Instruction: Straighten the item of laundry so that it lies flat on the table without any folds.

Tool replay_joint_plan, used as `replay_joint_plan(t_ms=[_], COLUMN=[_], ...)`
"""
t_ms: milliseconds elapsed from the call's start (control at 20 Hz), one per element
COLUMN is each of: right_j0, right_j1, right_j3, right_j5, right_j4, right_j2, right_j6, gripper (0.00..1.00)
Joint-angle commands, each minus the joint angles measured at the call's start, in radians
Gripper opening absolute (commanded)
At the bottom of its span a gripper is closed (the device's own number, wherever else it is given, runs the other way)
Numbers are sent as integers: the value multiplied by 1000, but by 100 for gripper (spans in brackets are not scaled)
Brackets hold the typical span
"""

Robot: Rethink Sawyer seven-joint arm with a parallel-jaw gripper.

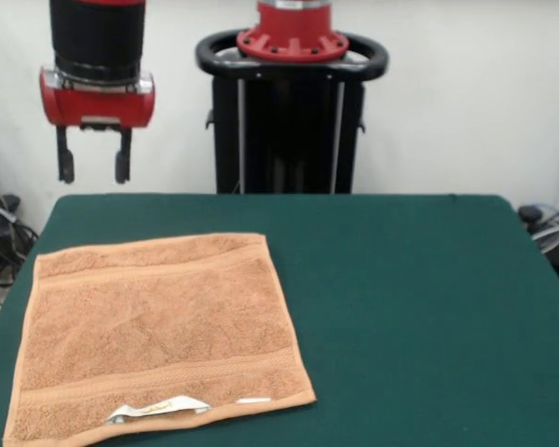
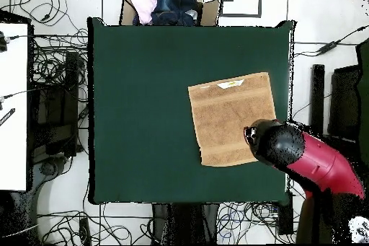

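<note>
The orange-tan terry towel (image 1: 158, 335) lies spread flat on the dark green table (image 1: 419, 307), at the left in the front view. Its white care label (image 1: 158, 408) shows at the near edge. In the overhead view the towel (image 2: 227, 117) lies at the table's (image 2: 144, 99) right side, label at its top edge. My gripper (image 1: 93, 168) hangs high above the towel's far left corner, fingers (image 1: 65, 163) apart and empty, well clear of the towel. In the overhead view the arm's head (image 2: 277, 144) covers the towel's lower right corner.
The robot pedestal (image 1: 289, 102) stands behind the table's far edge. A cardboard box with clothes (image 2: 169, 5) sits beyond the table's near side in the overhead view. Cables lie on the floor around the table.
</note>
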Motion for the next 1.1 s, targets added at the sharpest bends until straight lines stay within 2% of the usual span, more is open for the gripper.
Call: replay_joint_plan(t_ms=[50, 200, 650, 1050, 1100], right_j0=[47, 60, 61, 97, 96], right_j1=[77, 81, 125, 110, 110], right_j3=[158, 183, 296, 352, 361], right_j5=[-57, -66, -264, -316, -320], right_j4=[92, 124, 198, 251, 262], right_j2=[16, 19, 63, 51, 54], right_j6=[359, 386, 442, 492, 492], gripper=[100, 100, 100, 100, 0])
